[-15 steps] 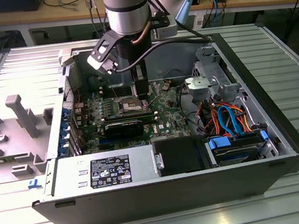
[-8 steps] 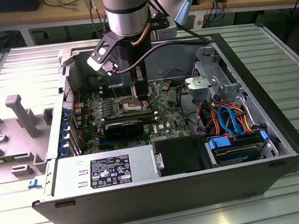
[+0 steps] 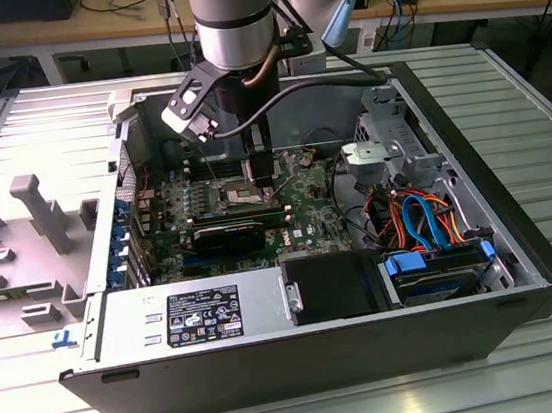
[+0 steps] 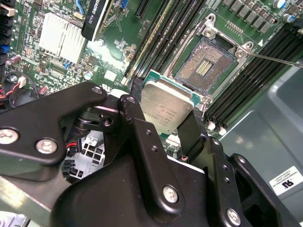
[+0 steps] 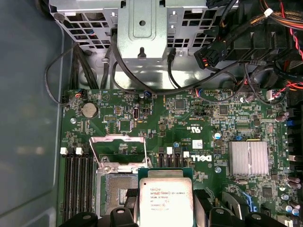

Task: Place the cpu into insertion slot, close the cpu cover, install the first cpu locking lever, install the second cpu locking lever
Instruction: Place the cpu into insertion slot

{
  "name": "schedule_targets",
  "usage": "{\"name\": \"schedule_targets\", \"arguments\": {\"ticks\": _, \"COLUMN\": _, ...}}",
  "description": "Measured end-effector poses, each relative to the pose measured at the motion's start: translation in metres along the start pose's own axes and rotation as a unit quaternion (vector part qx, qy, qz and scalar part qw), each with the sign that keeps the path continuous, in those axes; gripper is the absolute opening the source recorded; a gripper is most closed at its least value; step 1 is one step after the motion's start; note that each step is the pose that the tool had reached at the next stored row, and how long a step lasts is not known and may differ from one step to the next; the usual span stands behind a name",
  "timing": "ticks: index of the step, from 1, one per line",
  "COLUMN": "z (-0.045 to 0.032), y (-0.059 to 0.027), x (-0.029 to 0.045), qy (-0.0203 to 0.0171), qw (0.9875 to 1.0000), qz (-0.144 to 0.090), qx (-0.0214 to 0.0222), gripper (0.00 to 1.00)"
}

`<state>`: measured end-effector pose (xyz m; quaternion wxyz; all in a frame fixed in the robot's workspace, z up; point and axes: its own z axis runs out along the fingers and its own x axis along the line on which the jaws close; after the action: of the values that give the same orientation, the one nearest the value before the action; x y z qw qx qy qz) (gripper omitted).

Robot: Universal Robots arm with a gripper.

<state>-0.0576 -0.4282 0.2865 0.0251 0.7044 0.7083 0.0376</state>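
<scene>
My gripper point(image 4: 163, 119) is shut on the cpu point(image 4: 166, 109), a small silvery-tan square chip pinched at its edges between the black fingers point(image 4: 135, 118). The insertion slot point(image 4: 204, 66) lies open just beyond the chip, showing its dark centre and silvery rim. The chip hangs above the green board, overlapping one corner of the socket. In the first wrist view the cpu point(image 5: 165, 201) covers part of the insertion slot point(image 5: 113, 189), and the cpu cover point(image 5: 120, 150) stands tilted up behind it. A thin wire lever point(image 4: 277, 60) sticks out beside the socket. In the exterior view the gripper point(image 3: 264, 171) reaches down into the open case.
Long black memory slots point(image 4: 163, 33) flank the socket on both sides. A finned silver heat sink point(image 5: 248, 157), a grey drive cage point(image 5: 142, 23) and loose cables point(image 5: 222, 52) are close by. The power supply point(image 3: 194, 317) and a blue-tabbed drive point(image 3: 435, 268) fill the case's near side.
</scene>
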Motion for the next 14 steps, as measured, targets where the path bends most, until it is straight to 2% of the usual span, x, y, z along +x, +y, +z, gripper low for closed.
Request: {"name": "schedule_targets", "arguments": {"ticks": 14, "z": 0.0021, "y": -0.0002, "x": 0.0, "qy": 0.0, "qw": 1.0, "qz": 0.0, "qx": 0.0, "gripper": 0.55}}
